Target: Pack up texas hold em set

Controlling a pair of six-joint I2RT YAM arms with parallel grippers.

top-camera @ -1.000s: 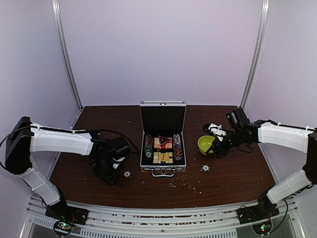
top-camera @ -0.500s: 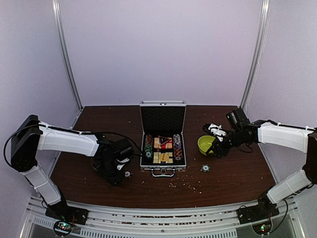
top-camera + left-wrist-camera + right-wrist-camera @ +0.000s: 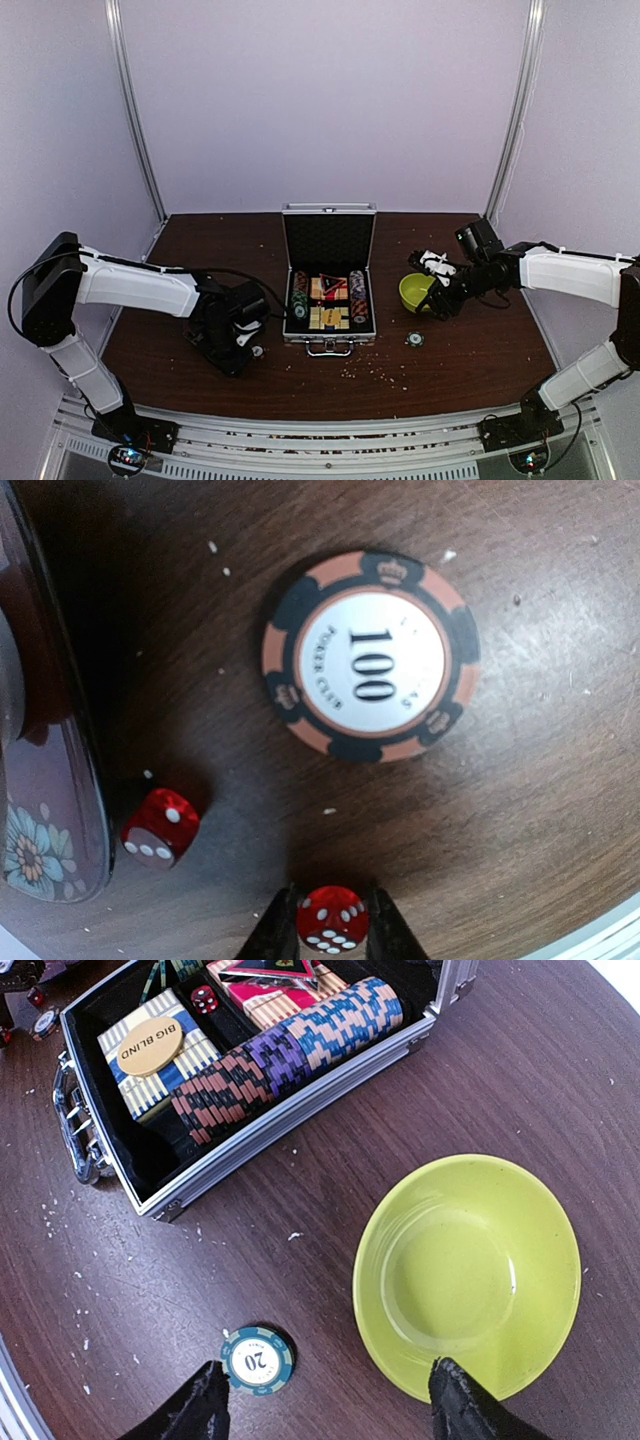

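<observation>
The silver case (image 3: 329,345) lies open mid-table, its lid (image 3: 329,238) upright. Inside are rows of striped chips (image 3: 290,1045), a tan deck under a Big Blind button (image 3: 152,1045) and a red die (image 3: 203,1000). Left of the case, my left gripper (image 3: 333,925) is shut on a red die (image 3: 333,912) on the table. A second die (image 3: 160,827) and a 100 chip (image 3: 371,655) lie beside it. My right gripper (image 3: 330,1410) hangs open above a teal 20 chip (image 3: 258,1360) and the rim of the bowl.
The lime-green bowl (image 3: 470,1270) stands empty right of the case. A red tin with a floral lid (image 3: 40,850) sits close to the left of the dice. Crumbs are scattered on the brown table (image 3: 450,370) in front of the case.
My left gripper has shifted slightly right towards the case and its jaws have narrowed onto the red die. The right arm has not moved.
</observation>
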